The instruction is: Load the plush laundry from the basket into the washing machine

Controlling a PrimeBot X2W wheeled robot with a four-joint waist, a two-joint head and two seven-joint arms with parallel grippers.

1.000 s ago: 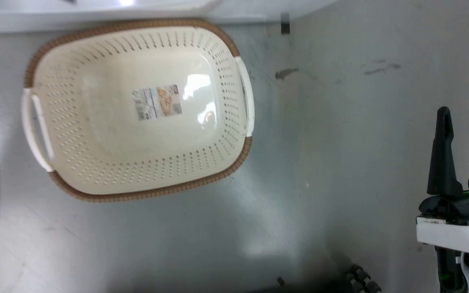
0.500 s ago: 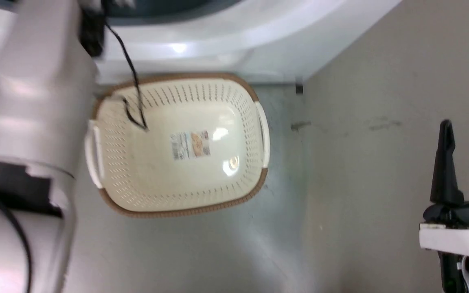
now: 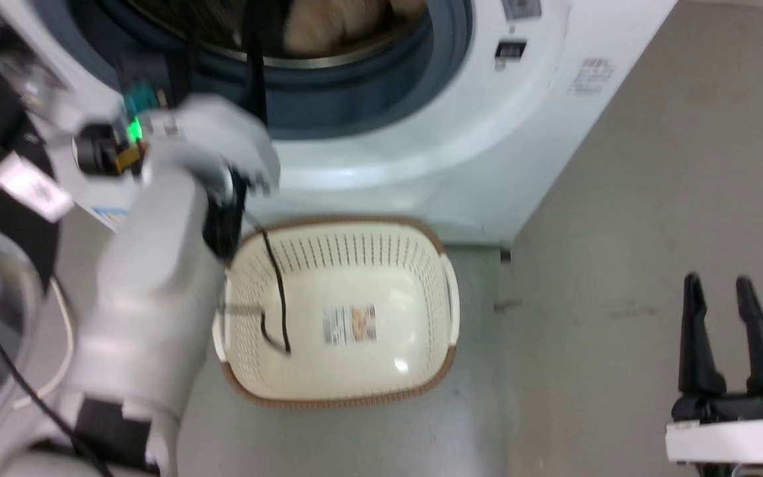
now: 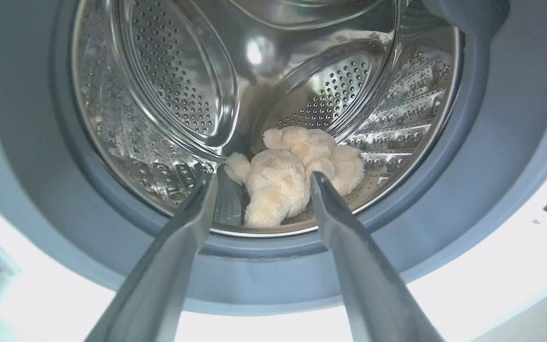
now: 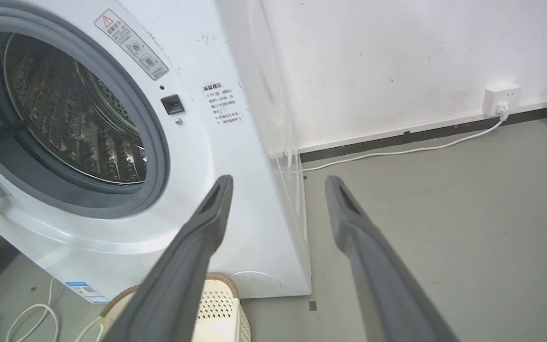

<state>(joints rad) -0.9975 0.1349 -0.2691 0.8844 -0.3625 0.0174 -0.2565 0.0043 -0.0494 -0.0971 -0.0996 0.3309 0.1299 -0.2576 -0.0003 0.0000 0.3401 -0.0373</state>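
The plush laundry (image 4: 297,173) lay in the drum (image 4: 174,85) of the washing machine (image 3: 421,152), and the basket (image 3: 342,225) sat empty on the floor (image 3: 620,199). The left gripper (image 4: 262,176) and right gripper (image 3: 718,280) had their jaws apart, gripping nothing. The left was best backed straight out, clear of the gasket (image 4: 492,142).

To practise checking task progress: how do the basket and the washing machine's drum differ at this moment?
The basket is cream plastic and holds no laundry; the drum is shiny steel and holds the plush laundry. The basket opens upward, the drum sideways. Both are perforated.
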